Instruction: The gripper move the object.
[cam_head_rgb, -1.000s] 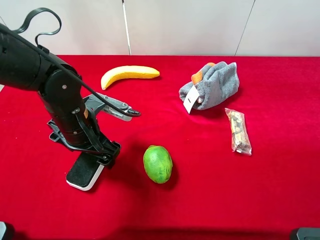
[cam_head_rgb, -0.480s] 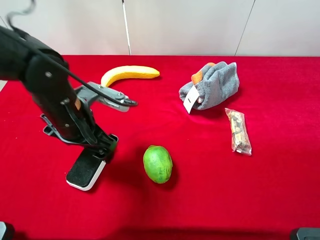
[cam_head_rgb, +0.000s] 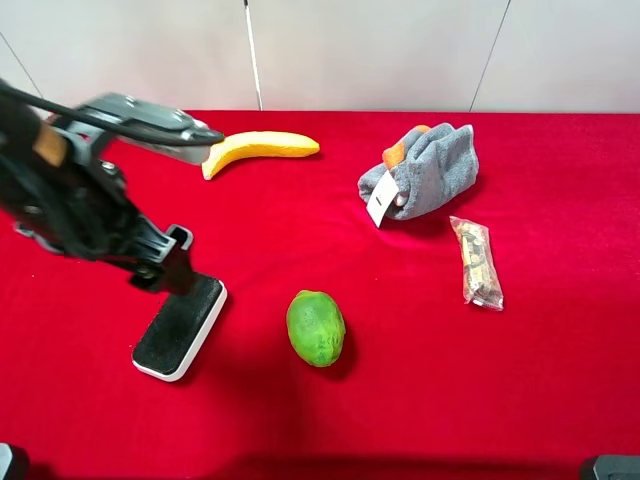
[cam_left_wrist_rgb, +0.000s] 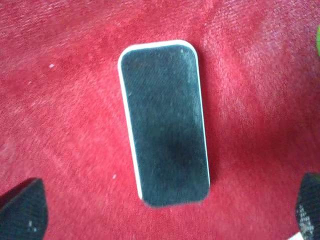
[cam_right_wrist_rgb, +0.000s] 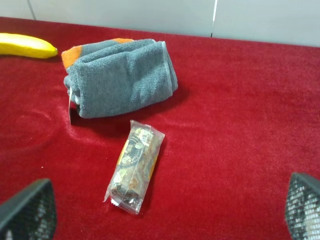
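The board eraser (cam_head_rgb: 180, 327), black felt on a white base, lies flat on the red tablecloth at the front left. It fills the middle of the left wrist view (cam_left_wrist_rgb: 164, 122). My left gripper (cam_head_rgb: 168, 262) hovers above the eraser's far end, clear of it. In the left wrist view this gripper (cam_left_wrist_rgb: 165, 214) is open and empty, one fingertip (cam_left_wrist_rgb: 22, 215) on each side of the eraser. My right gripper (cam_right_wrist_rgb: 165, 210) is open and empty above the cloth; it does not show in the exterior view.
A green fruit (cam_head_rgb: 315, 327) lies right of the eraser. A banana (cam_head_rgb: 258, 148) lies at the back. A grey cloth bundle (cam_head_rgb: 420, 170) and a snack packet (cam_head_rgb: 477, 262) lie to the right, both in the right wrist view (cam_right_wrist_rgb: 120, 77), (cam_right_wrist_rgb: 135, 167).
My left arm has lifted away from the eraser. The eraser has stayed where it was and now shows in full.
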